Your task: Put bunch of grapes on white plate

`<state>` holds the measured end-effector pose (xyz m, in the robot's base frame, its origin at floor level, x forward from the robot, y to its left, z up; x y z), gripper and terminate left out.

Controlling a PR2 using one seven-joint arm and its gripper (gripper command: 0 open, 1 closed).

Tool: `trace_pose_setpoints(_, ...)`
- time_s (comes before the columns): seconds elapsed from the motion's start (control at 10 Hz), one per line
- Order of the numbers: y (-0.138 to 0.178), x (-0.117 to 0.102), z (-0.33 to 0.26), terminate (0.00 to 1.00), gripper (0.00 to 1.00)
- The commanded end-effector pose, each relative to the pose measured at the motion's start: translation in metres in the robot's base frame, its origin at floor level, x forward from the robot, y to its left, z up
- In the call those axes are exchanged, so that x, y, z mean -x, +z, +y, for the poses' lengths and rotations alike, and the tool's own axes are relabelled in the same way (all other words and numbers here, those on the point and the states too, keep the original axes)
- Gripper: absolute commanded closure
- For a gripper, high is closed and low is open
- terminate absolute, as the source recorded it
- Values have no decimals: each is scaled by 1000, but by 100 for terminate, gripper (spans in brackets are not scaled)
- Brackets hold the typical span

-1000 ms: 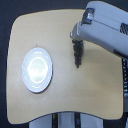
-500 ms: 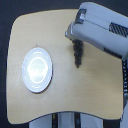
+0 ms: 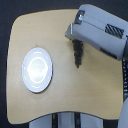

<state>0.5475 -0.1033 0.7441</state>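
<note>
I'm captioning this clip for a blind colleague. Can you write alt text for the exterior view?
A grey robot arm reaches in from the exterior view's upper right, a dark bunch of grapes lying below its end on a light wooden table. An empty white plate sits apart on the table, toward the view's left. The gripper itself is hidden by the arm.

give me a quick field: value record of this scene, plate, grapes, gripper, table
plate: white plate, round, nothing on it, toward the exterior view's left on the table
grapes: bunch of grapes, dark, long cluster lying on the table, partly under the arm, right of the plate and apart from it
gripper: gripper, mostly hidden by the arm's grey housing; fingers not visible, not holding the bunch
table: wooden table, light tan with rounded corners
task state: grapes not yet on the plate
</note>
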Motion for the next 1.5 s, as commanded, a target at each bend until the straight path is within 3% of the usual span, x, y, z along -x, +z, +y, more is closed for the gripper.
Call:
trace_pose_setpoints(0.0,-27,-2,-8,0,0)
trace_pose_setpoints(0.8,-28,-11,2,0,0)
trace_pose_setpoints(0.9,-26,-11,0,0,100)
trace_pose_setpoints(1.4,-21,-15,-10,0,100)
